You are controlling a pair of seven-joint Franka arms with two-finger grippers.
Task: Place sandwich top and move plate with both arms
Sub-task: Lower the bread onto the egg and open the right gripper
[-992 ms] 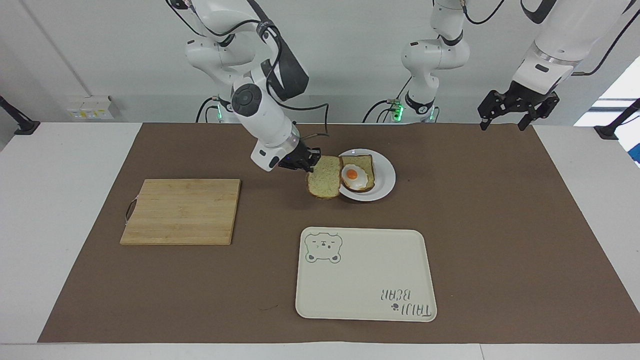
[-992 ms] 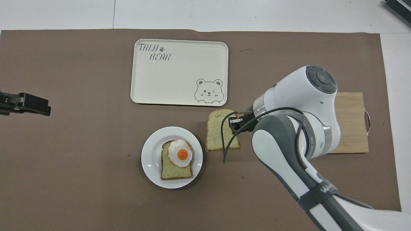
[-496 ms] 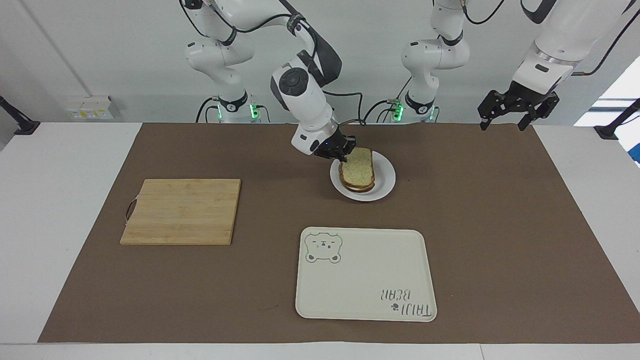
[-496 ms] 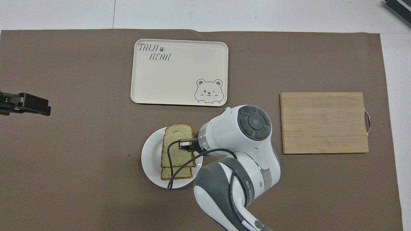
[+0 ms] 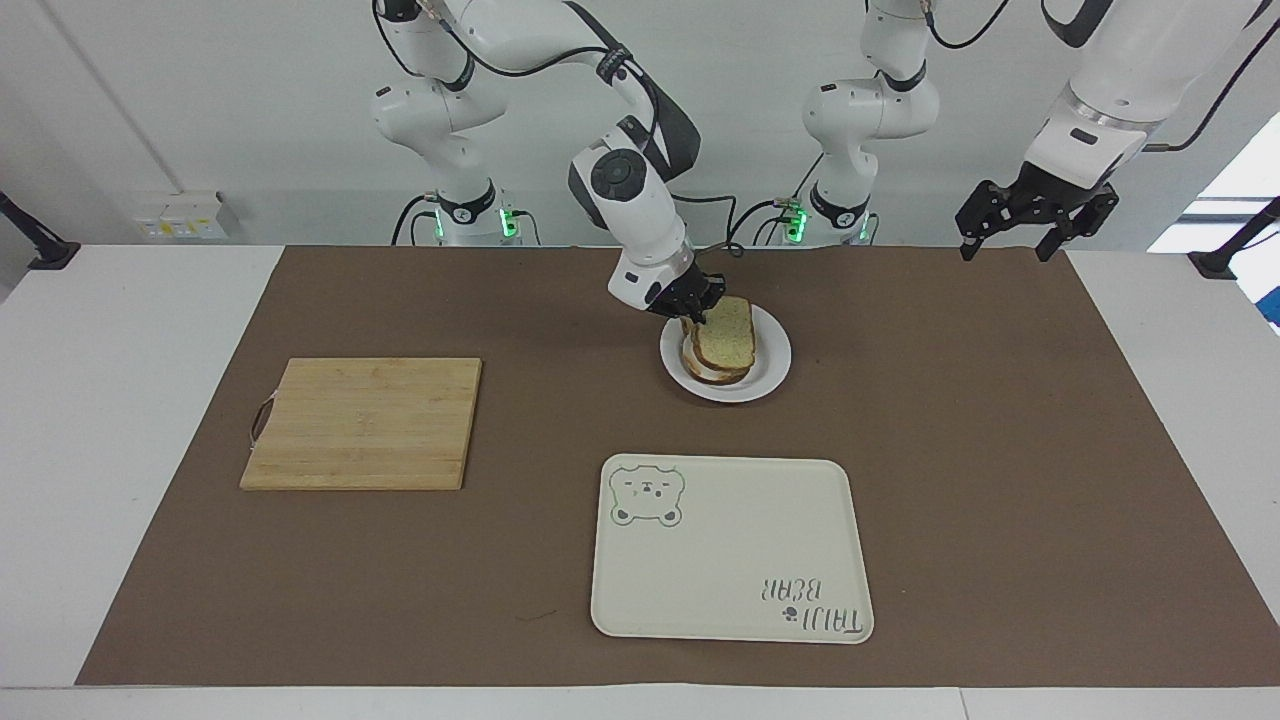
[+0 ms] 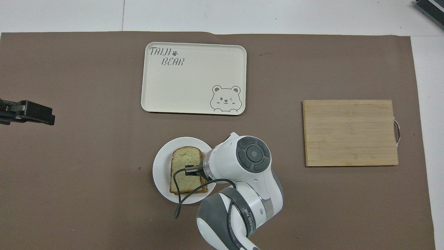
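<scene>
Right gripper [image 5: 697, 312] clamped on sandwich top [image 5: 727, 334], tilted over the plate [image 5: 772, 362]; left gripper [image 5: 1012, 236] waiting, jaws apart.

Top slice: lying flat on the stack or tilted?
Tilted. The sandwich top slopes in the facing view, its robot-side end raised in the shut right gripper, its other end down on the lower slice.

I see a white table [image 5: 120, 420] under a brown mat [image 5: 1000, 450] filling most of the frame. On the mat: a board [image 5: 362, 423] at centre left in the facing view, a tray [image 5: 730, 560] at lower centre, and a plate [image 5: 770, 362] just above the tray.
</scene>
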